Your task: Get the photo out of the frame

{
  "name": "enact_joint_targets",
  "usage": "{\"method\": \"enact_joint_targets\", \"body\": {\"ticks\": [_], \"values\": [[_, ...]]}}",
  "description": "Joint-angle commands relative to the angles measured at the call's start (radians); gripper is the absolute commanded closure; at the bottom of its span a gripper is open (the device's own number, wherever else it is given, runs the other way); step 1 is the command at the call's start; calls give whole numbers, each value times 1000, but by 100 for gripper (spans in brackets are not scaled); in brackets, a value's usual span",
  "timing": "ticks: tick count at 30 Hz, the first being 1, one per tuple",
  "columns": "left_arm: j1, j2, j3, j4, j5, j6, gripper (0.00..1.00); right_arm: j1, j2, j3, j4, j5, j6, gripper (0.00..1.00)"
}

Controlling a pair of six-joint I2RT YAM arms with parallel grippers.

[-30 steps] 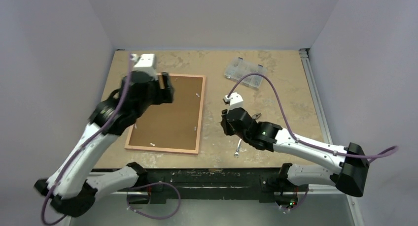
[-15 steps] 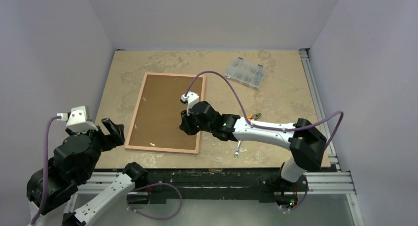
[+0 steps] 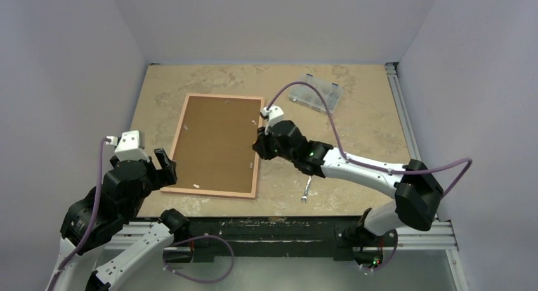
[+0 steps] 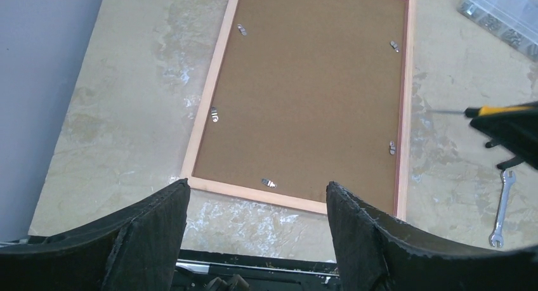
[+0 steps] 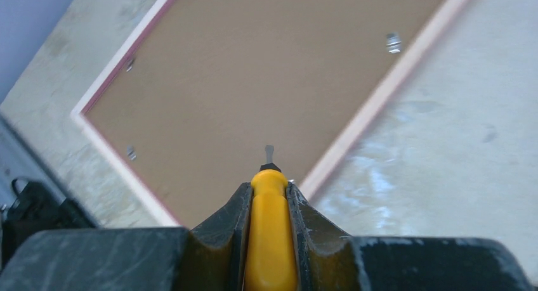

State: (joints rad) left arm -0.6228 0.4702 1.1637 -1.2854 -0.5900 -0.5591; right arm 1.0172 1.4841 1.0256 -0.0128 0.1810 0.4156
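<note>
The pink frame [image 3: 256,161] lies face down on the table, its brown backing board [image 3: 216,144] up and held by small metal clips [image 4: 269,183]. The photo is hidden under that board. My right gripper [image 3: 259,146] hangs over the frame's right edge, shut on a yellow-handled screwdriver [image 5: 269,240]; in the right wrist view the gripper [image 5: 268,189] points the blade tip [image 5: 269,155] at the board just inside the frame's rail [image 5: 355,139]. My left gripper [image 3: 164,167] is open and empty, apart from the frame, near its near-left corner; in the left wrist view the gripper [image 4: 257,205] looks down on the frame's near rail [image 4: 254,196].
A small wrench [image 3: 306,191] lies on the table right of the frame, also in the left wrist view [image 4: 501,208]. A clear plastic parts box [image 3: 315,92] sits at the back right. The table's near edge with its black rail [image 3: 266,224] runs below the frame.
My left arm pulled back from the frame's far-left corner to its near-left corner. My right arm carried the screwdriver from the table's middle over the frame, ending at its right edge.
</note>
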Motion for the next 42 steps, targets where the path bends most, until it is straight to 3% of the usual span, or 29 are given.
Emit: {"method": "enact_joint_targets", "body": {"ticks": [1,6,15,29,42], "values": [[2,-4,-34,64,2,-15,23,-109,-33,-12,35,-111,-47,100],[2,-40,-47,70,-47,-39,23,-82,107,74,153,-296,-58,100],[1,-127,-54,69,-101,-6,23,65,442,387,264,-308,-33,100],[2,-206,-80,110,-46,75,23,148,862,929,78,-315,-51,100],[3,-235,-67,115,-22,88,23,159,972,1046,19,-242,-70,100]]}}
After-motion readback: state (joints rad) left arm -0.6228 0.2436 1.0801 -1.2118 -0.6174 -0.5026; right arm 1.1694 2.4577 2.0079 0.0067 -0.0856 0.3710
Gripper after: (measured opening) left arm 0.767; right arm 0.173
